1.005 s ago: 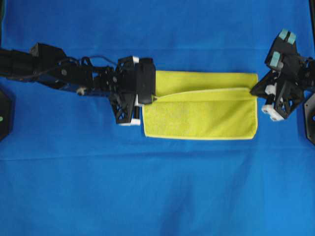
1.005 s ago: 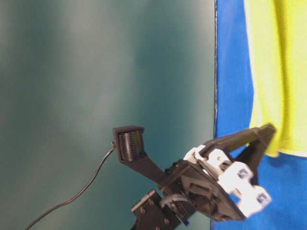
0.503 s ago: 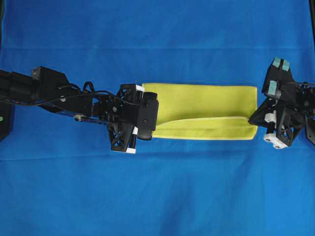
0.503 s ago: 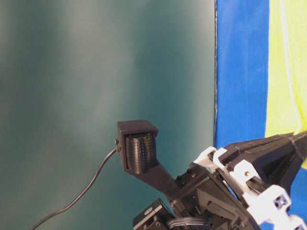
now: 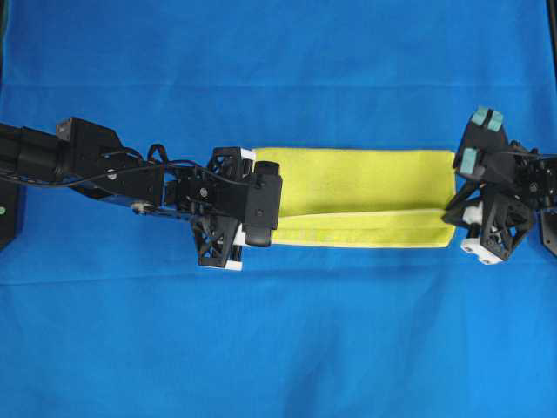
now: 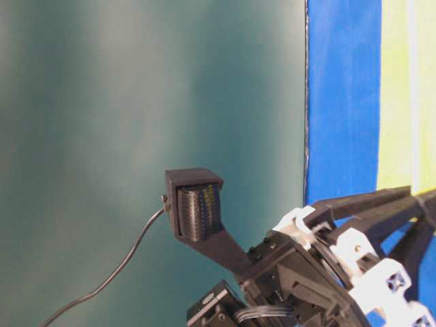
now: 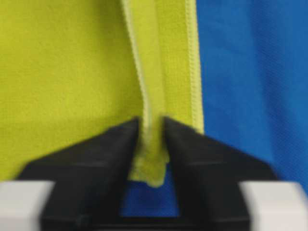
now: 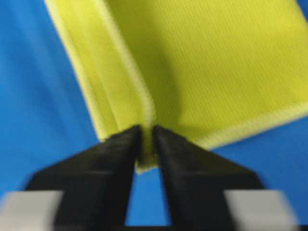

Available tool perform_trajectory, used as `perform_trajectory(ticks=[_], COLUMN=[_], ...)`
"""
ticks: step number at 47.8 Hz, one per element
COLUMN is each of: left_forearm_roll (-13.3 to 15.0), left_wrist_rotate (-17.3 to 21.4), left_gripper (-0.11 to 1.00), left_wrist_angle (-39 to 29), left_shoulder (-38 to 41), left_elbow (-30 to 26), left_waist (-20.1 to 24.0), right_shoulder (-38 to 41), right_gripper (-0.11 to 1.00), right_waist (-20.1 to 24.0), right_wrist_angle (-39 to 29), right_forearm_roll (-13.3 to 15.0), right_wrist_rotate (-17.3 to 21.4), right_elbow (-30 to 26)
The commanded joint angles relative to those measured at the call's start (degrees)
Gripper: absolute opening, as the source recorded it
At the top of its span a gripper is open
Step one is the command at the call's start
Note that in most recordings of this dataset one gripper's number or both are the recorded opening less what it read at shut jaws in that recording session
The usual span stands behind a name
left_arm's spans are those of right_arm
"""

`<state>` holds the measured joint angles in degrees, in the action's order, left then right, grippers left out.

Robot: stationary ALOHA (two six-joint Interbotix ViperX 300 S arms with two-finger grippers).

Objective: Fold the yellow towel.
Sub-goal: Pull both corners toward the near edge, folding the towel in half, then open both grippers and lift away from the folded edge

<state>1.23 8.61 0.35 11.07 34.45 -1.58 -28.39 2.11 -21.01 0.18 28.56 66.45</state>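
So the yellow towel (image 5: pixel 361 196) is lying flat in the middle of the blue-covered bench (image 5: pixel 278 348), stretched out as a long narrow band running left to right between the two arms. One long flap is folded over so its pale hem (image 5: pixel 365 213) runs lengthwise just above the near edge.

The left gripper (image 7: pixel 153 144) sits at the towel's left end and the right gripper (image 8: pixel 147 144) at the right end, each right on a corner of that folded flap. That makes sense: holding both ends at once kept the flap taut and let it come down square instead of bunching.

In both wrist views the bunched hem sits between the fingers with hardly any gap around it. Honestly I can't tell whether either gripper is pinching the cloth or letting go of it, they're just too close to call.

My guess is the lengthwise fold is basically laid down, and a crosswise fold is probably left to make it compact.
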Motion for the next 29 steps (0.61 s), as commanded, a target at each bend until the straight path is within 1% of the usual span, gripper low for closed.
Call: perform_trajectory(ticks=[1,3,5,7,8,12,16,21,24,29], left_forearm_roll=[0.0,0.0,0.0,0.0,0.0,0.0,0.0,0.0,0.0,0.0], left_wrist_rotate=[0.0,0.1,0.3,0.5,0.7,1.7,2.0,2.0,2.3,2.5], left_gripper=[0.42,0.54,0.63,0.72,0.73,0.72,0.71,0.7,0.7,0.7], left_wrist_angle=[-0.1,-0.4,-0.8,-1.1,-1.2,-1.2,-1.0,-1.0,-0.9,-0.4], left_shoulder=[-2.4,-3.2,-4.3,-5.3,-5.7,-7.4,-8.1,-8.0,-7.9,-7.5], left_elbow=[-0.9,-0.7,-0.5,-0.4,-0.3,0.4,1.0,0.7,0.5,0.1], left_waist=[-0.1,-0.1,-0.1,-0.1,-0.1,0.1,1.1,3.1,4.1,6.1], right_shoulder=[-0.4,-1.0,-1.4,-2.2,-2.5,-4.5,-5.9,-6.7,-6.4,-5.3], right_gripper=[0.42,0.54,0.62,0.65,0.63,0.57,0.58,0.58,0.58,0.58], right_waist=[1.1,1.3,1.4,1.4,1.4,1.1,-0.1,-4.2,-8.1,-13.2], right_wrist_angle=[0.0,-0.3,-0.5,-1.0,-1.2,-2.2,-2.3,-2.4,-2.5,-2.5], right_forearm_roll=[-0.2,-0.2,-0.2,-0.1,0.0,0.8,2.7,5.6,7.6,10.2], right_wrist_rotate=[0.2,0.2,0.2,0.2,0.2,0.1,0.1,0.2,0.2,0.1], right_elbow=[-1.6,-1.7,-2.0,-2.0,-2.1,-2.2,-2.1,-2.0,-2.0,-2.2])
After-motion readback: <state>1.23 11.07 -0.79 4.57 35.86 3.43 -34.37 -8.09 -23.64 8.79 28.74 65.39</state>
